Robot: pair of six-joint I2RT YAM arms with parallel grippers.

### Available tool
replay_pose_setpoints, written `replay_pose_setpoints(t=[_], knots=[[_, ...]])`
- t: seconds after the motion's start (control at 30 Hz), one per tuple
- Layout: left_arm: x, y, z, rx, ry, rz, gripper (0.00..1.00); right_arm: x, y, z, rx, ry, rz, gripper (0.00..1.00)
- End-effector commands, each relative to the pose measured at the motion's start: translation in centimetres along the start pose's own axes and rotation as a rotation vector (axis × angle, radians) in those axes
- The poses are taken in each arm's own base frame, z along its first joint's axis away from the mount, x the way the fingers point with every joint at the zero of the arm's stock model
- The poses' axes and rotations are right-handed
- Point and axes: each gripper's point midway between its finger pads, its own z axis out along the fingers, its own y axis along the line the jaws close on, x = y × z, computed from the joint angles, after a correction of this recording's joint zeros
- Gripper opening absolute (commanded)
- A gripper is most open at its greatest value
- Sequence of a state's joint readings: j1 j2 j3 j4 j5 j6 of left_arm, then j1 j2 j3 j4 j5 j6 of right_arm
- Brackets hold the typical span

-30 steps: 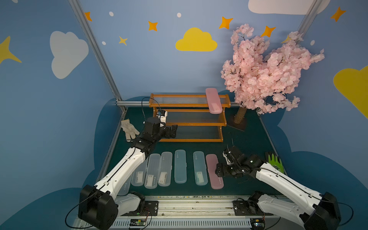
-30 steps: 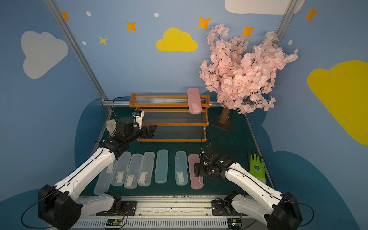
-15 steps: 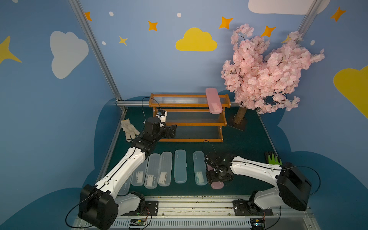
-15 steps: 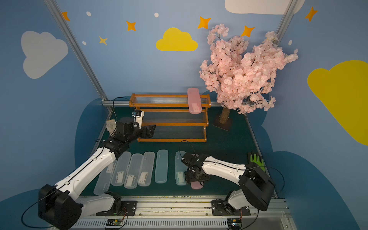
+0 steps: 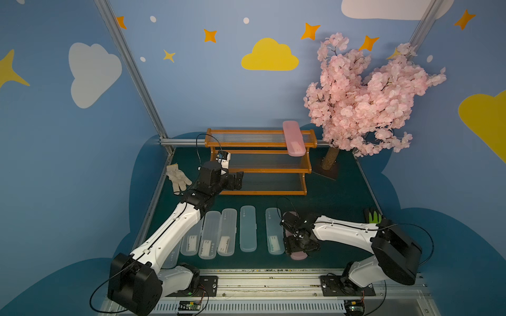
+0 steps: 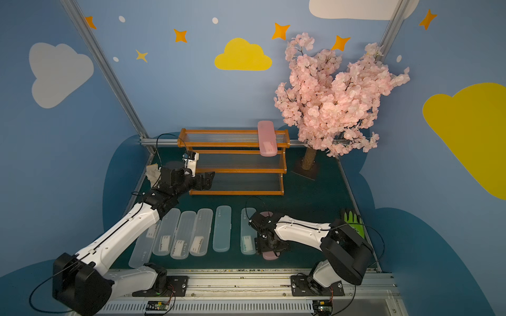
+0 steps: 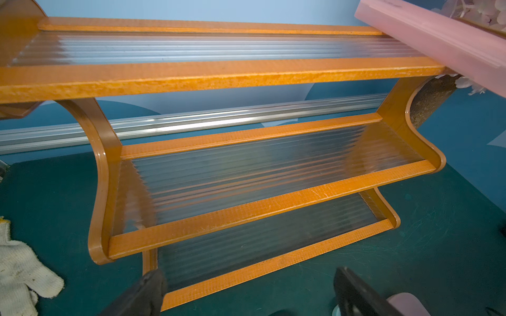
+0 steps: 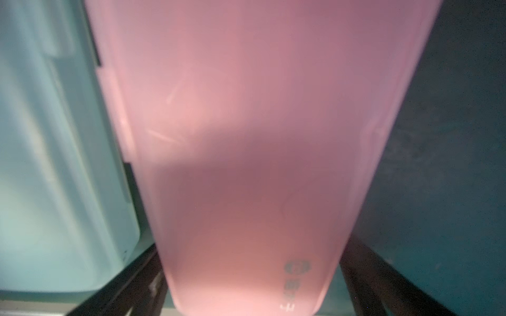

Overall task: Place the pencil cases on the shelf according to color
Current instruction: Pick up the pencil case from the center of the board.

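Observation:
The orange wooden shelf [image 5: 260,193] [image 6: 235,193] [image 7: 219,76] stands at the back. One pink pencil case [image 5: 293,138] [image 6: 267,138] [image 7: 443,35] lies across its top tier at the right end. A second pink case [image 5: 298,255] [image 6: 270,255] [image 8: 246,109] lies on the mat. My right gripper [image 5: 299,243] [image 6: 271,243] [image 8: 252,246] is open, with a finger on each side of that case's near half. Left of it lie two pale blue cases [image 5: 273,231] [image 5: 247,228] and several clear ones [image 5: 227,232]. My left gripper [image 5: 238,179] [image 6: 209,179] [image 7: 249,279] is open and empty at the shelf's lowest tier, left end.
A white glove [image 5: 178,176] [image 7: 19,268] lies left of the shelf. A green glove [image 5: 373,217] [image 6: 353,221] lies at the right edge of the mat. A pink blossom tree [image 5: 364,95] on a base [image 5: 327,167] stands right of the shelf. My left forearm covers part of the leftmost clear case.
My right arm has swung in from the right and come down over the near half of the pink case on the mat. The left arm has stayed where it was.

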State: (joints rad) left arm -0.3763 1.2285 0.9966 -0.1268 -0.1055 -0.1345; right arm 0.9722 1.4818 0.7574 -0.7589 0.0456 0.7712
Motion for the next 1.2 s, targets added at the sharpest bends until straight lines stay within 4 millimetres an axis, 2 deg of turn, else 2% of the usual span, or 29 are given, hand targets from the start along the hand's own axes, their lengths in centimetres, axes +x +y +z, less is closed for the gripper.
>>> replay_pose_setpoints(t=[0.0,0.2,0.3,0.47,0.77,0.93,1.03,1.17], knots=[[-0.4,0.0,-0.2,-0.008,-0.009,0.018,1.0,1.6,-1.5,0.9,0.039,0.031,0.012,0.97],[-0.4,0.1,-0.2,-0.015,-0.011,0.021,1.0,1.6,-1.8,0.7,0.041,0.001,0.027,0.9],[-0.4,0.2,-0.2,-0.021,-0.012,0.023,1.0,1.6,-2.2,0.5,0.063,-0.019,0.025,0.79],[-0.4,0.8,-0.3,-0.055,-0.016,0.004,1.0,1.0,-2.5,-1.2,0.075,-0.077,0.028,0.75],[-1.2,1.6,-0.7,-0.088,-0.02,-0.029,1.0,-2.1,-2.3,-8.6,0.037,-0.252,0.018,0.69],[-5.3,0.9,-1.3,0.009,-0.096,-0.117,1.0,-4.6,-0.7,-13.0,-0.038,-0.377,0.018,0.68],[-7.7,0.9,-0.6,0.043,-0.118,-0.121,1.0,-5.7,0.5,-15.5,-0.089,-0.43,0.0,0.67],[-7.9,2.0,1.2,0.046,-0.1,-0.153,1.0,-6.8,2.2,-17.4,-0.15,-0.472,-0.042,0.67]])
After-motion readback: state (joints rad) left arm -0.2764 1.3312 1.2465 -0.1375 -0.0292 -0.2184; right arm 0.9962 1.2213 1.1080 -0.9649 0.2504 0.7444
